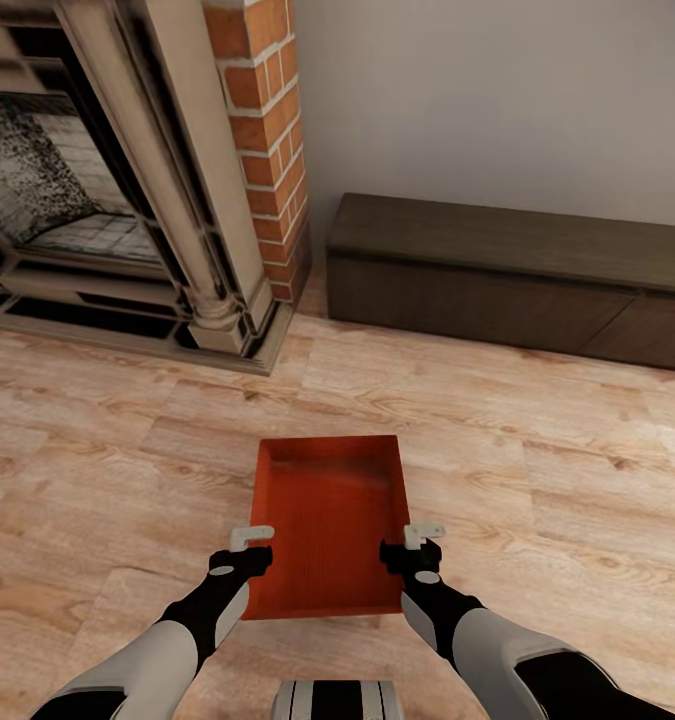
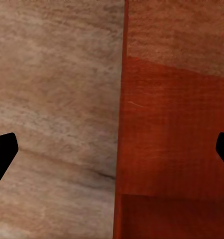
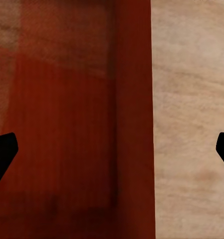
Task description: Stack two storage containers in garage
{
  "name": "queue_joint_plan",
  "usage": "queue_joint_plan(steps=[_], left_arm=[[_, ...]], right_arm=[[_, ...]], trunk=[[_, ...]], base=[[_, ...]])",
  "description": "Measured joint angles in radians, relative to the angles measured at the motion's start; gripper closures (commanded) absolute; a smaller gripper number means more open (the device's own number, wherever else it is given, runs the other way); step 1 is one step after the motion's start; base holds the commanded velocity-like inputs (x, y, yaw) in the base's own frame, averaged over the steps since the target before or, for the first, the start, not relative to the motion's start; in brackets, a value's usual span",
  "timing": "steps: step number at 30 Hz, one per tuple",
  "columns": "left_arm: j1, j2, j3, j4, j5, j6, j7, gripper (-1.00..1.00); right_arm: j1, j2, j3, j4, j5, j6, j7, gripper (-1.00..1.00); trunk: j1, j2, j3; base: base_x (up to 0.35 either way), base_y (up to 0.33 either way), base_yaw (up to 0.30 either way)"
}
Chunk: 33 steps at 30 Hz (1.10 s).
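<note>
Jaws of both grippers are standing wide, straddling the storage container's (image 1: 329,525) long walls.
Left gripper (image 1: 249,545) at nine o'clock, right gripper (image 1: 417,540) at three, wood-plank floor (image 1: 537,480) underneath.

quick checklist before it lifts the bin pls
1. Left gripper at the storage container's left wall: ok, its fingers straddle the rim.
2. Right gripper at the right wall: ok, straddling too.
3. Jaws shut on the walls: not ok, both look open.
4. Grippers level, opposite each other: ok.
5. Container empty: ok.
6. Room around it on the wood floor: ok; fireplace and bench stand apart.
</note>
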Motion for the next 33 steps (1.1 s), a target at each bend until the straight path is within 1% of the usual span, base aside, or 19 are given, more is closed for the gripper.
queue_joint_plan(steps=[4, 9, 33], left_arm=[[0.0, 0.0, 0.0, 0.002, -0.001, -0.022, 0.0, -1.0], [0.0, 0.0, 0.0, 0.01, -0.001, -0.057, 0.0, -1.0], [0.0, 0.0, 0.002, 0.012, 0.001, -0.06, 0.0, -1.0]], right_arm=[[0.0, 0.0, 0.001, 0.0, 0.0, 0.0, 0.001, -1.0], [0.0, -0.007, 0.001, 0.0, 0.001, 0.0, 0.001, -1.0], [0.0, -0.011, 0.0, 0.0, 0.0, 0.001, 0.0, -1.0]], trunk=[[0.0, 0.0, 0.0], [0.0, 0.0, 0.0], [0.0, 0.0, 0.0]], base=[[0.0, 0.0, 0.0], [0.0, 0.0, 0.0], [0.0, 0.0, 0.0]])
